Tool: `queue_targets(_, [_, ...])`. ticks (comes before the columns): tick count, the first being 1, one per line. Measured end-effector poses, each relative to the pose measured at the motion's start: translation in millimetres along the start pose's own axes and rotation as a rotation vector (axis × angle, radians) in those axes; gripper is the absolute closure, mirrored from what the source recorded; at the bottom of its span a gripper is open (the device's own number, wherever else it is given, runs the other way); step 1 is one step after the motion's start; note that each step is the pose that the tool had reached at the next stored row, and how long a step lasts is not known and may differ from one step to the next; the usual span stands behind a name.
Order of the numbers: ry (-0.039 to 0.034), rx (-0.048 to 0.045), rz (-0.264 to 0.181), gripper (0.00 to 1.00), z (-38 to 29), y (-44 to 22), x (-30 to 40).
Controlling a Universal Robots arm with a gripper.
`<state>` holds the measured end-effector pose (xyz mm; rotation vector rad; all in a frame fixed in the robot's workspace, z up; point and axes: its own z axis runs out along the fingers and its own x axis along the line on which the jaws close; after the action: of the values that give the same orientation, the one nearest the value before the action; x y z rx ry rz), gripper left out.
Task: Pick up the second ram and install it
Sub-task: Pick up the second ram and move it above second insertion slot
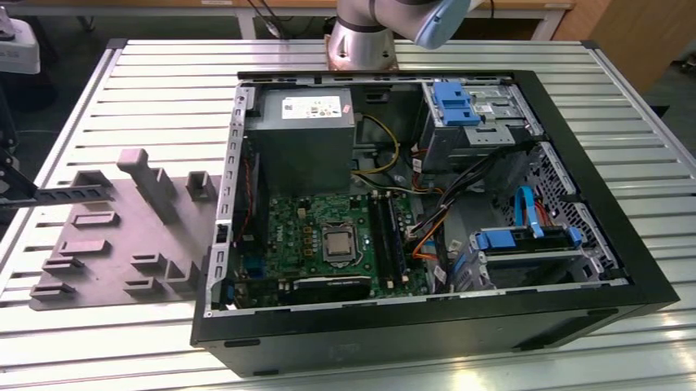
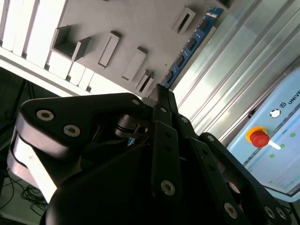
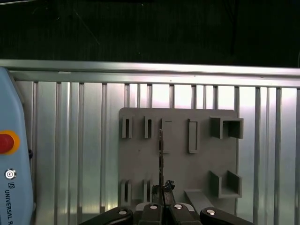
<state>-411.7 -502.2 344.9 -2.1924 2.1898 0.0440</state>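
Gripper clenched on the second ram, over the grey tray on the slatted table, pendant beside.

second ram: 1, clamped between the fingers | grey tray: 1, beyond the fingers | teach pendant: 1, off to one side of the fingers | red button: 1, on the pendant | computer case: 1 | green board: 1, inside the case | blue drive brackets: 2 | counter: 1

gripper pinched shut, pointing down
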Motion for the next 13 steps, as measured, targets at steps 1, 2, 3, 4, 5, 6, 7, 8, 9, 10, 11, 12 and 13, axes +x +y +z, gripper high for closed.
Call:
queue_targets(1, [-0.0004,0.0001,0.000,0.89,-0.5,0.0,-0.1])
queue_targets(2, [-0.0008,0.0002,0.000,0.89,-1.1,0.0,-0.1])
queue_targets(3, [-0.0012,0.0002,0.000,0.89,-1.6,0.0,-0.1])
queue_targets(4, [-0.0016,0.0002,0.000,0.89,-2.1,0.0,-0.2])
queue_targets(5, [-0.0020,0.0003,0.000,0.89,-2.6,0.0,-0.2])
queue_targets(6, [-0.0023,0.0004,0.000,0.89,-3.1,0.0,-0.2])
queue_targets(7, [-0.0027,0.0005,0.000,0.89,-3.5,0.0,-0.2])
queue_targets(8, [-0.0029,0.0006,0.000,0.89,-4.0,0.0,-0.2])
queue_targets(9, [-0.0032,0.0007,0.000,0.89,-4.4,0.0,-0.3])
queue_targets(10, [-0.0034,0.0008,0.000,0.89,-4.8,0.0,-0.3])
queue_targets(11, [-0.0036,0.0008,0.000,0.89,-5.2,0.0,-0.3])
queue_targets(12, [-0.0037,0.0010,0.000,0.89,-5.5,0.0,-0.3])
queue_targets(13, [-0.0038,0.0012,0.000,0.89,-5.9,0.0,-0.3])
